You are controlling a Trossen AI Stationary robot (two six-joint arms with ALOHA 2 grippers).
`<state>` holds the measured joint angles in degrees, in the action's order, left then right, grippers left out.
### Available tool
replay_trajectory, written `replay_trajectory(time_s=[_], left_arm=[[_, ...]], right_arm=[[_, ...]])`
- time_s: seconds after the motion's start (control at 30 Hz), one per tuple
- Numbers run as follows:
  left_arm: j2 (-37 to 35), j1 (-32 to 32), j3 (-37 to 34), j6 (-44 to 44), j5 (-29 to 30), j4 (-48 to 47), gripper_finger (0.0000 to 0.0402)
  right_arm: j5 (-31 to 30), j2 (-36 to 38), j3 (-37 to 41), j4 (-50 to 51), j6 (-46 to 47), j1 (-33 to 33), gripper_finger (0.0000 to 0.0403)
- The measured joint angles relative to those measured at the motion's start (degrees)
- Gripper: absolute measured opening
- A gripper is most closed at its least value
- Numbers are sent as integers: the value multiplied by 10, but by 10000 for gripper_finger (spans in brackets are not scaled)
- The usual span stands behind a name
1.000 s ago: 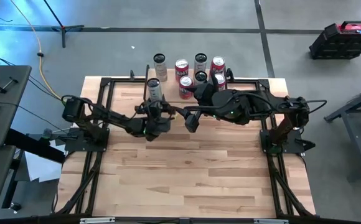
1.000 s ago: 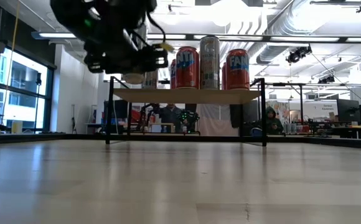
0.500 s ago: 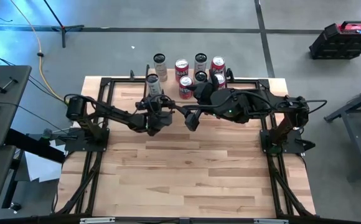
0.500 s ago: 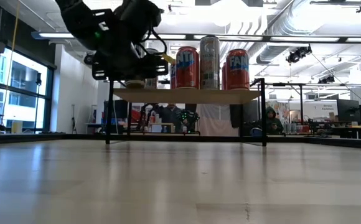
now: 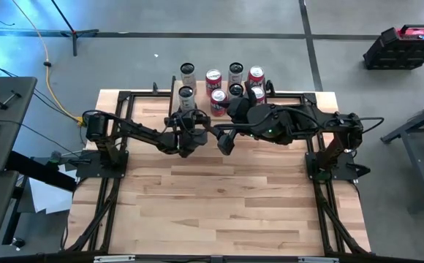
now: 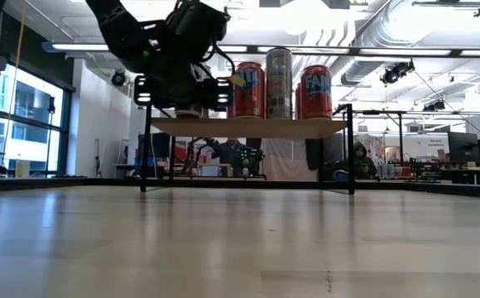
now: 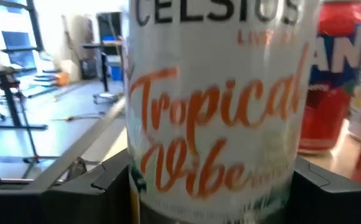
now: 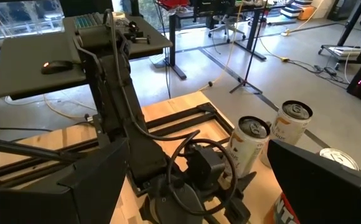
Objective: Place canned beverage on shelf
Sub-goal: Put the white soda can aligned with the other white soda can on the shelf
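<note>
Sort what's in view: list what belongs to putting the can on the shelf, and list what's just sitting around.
Part of the job:
- white Celsius can, held between the left gripper fingers
- shelf, light wood top on black legs
- cans already on it, red ones and silver ones

Just around:
- right gripper, open, waiting beside the left
- desk with keyboard and mouse
- tabletop

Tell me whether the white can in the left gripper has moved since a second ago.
Yes. The white Celsius can moved toward the table's far edge, closer to the red soda cans on the wood-topped shelf.
</note>
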<state>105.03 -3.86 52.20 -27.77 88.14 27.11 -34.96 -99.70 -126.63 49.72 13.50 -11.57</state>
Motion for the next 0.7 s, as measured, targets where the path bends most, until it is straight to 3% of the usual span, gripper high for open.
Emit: replay_trajectory(time_s=[0.17,0.7], left_arm=[[-6,3,-1,1,-46,-3,262],[-27,23,-3,48,-15,-10,266]], right_arm=[[1,0,0,3,2,0,369],[10,0,0,24,36,-1,369]])
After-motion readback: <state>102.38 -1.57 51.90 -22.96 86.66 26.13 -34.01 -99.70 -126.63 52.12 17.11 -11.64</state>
